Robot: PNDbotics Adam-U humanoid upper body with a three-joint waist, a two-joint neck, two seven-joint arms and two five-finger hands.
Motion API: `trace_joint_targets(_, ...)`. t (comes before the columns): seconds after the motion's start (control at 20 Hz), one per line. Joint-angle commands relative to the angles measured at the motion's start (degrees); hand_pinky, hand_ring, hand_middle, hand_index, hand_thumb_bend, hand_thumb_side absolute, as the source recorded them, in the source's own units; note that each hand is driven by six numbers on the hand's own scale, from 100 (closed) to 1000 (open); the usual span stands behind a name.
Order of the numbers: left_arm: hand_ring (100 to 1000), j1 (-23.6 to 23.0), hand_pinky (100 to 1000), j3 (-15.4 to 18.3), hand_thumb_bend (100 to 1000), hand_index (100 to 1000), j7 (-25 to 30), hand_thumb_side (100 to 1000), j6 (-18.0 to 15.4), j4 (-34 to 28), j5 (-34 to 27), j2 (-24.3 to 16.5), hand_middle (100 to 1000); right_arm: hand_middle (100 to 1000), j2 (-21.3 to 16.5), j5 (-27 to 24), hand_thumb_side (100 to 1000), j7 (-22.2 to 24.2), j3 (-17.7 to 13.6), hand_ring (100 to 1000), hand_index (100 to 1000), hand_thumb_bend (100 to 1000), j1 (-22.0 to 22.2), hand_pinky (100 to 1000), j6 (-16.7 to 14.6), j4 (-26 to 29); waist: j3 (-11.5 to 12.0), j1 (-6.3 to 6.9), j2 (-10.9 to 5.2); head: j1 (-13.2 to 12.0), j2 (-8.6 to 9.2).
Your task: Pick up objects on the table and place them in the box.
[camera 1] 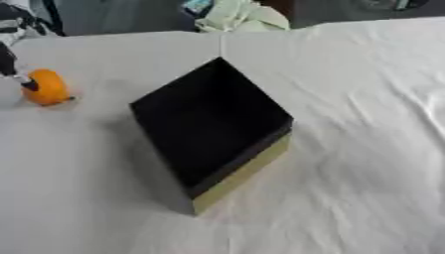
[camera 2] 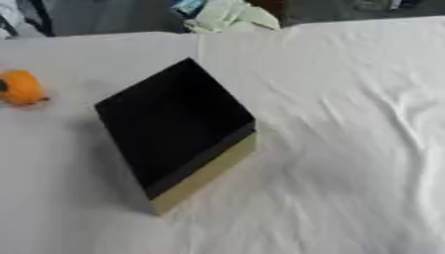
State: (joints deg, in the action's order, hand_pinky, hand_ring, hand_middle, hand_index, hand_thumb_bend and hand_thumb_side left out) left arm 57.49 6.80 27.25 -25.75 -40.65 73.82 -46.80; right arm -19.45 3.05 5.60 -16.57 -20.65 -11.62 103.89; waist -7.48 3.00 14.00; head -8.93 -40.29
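Orange object (camera 1: 45, 87) at left hand's (camera 1: 10, 67) fingertips, grip unclear; black box (camera 1: 208, 124) nearby.

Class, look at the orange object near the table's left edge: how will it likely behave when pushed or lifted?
The orange object looks rounded, so it would probably roll if nudged. It seems small beside the box, so likely light. The left hand touches its side; the grip is unclear.

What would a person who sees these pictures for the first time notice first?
The eye falls first on the large box with a black inside and tan outer wall, standing at the middle of the table covered with a wrinkled white cloth. Next comes the small round orange object at the far left, apart from the box. A dark fingertip of the robot's left hand touches it at the left edge.
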Motion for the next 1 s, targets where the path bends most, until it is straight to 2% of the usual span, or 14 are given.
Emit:
trace_joint_targets(0.05, 882, 1.2, 857, 0.3, 839, 886, -0.3, 254, 0.2, 0.0, 1.2, -1.7, 864, 590, -1.6, -0.4, 852, 0.2, -0.4, 562, 819, 100, -0.6, 686, -0.1, 0.5, -0.1, -0.03, -0.69, -0.3, -0.20)
trace_joint_targets(0.25, 885, 1.2, 854, 0.2, 848, 889, -0.9, 254, 0.6, 1.2, 2.3, -1.3, 864, 590, -1.7, -0.5, 849, 0.2, -0.5, 561, 819, 100, -0.7, 685, -0.2, 0.4, -0.3, -0.04, -0.13, -0.7, 0.14)
trace_joint_targets(0.35, 885, 1.1, 852, 0.0, 849, 882, -1.8, 213, 1.1, 1.5, 3.3, -1.1, 861, 589, -1.7, -0.5, 858, 0.2, -0.6, 561, 819, 100, -0.8, 685, -0.3, 0.4, -0.4, -0.08, 0.26, -0.9, 0.33)
trace_joint_targets(0.6, 865, 0.9, 814, -0.1, 770, 876, -4.3, 137, 2.0, 2.7, 4.7, -0.5, 846, 589, -1.6, -0.6, 862, 0.1, -0.7, 560, 820, 100, -0.9, 685, -0.3, 0.2, -0.4, -0.14, 1.01, -1.0, 0.77)
trace_joint_targets(0.7, 869, 0.9, 831, -0.3, 786, 874, -5.0, 105, 2.5, 2.9, 5.4, -0.4, 849, 589, -1.6, -0.6, 862, 0.2, -0.7, 560, 820, 100, -1.0, 685, -0.4, 0.2, -0.4, -0.16, 1.22, -1.1, 0.94)
trace_joint_targets(1.0, 872, 0.7, 836, -0.4, 780, 874, -6.9, 100, 4.0, 3.9, 9.1, 0.1, 855, 588, -1.5, -0.8, 864, 0.2, -0.8, 560, 820, 100, -1.2, 685, -0.4, 0.1, -0.6, -0.29, 1.75, -1.4, 1.55)
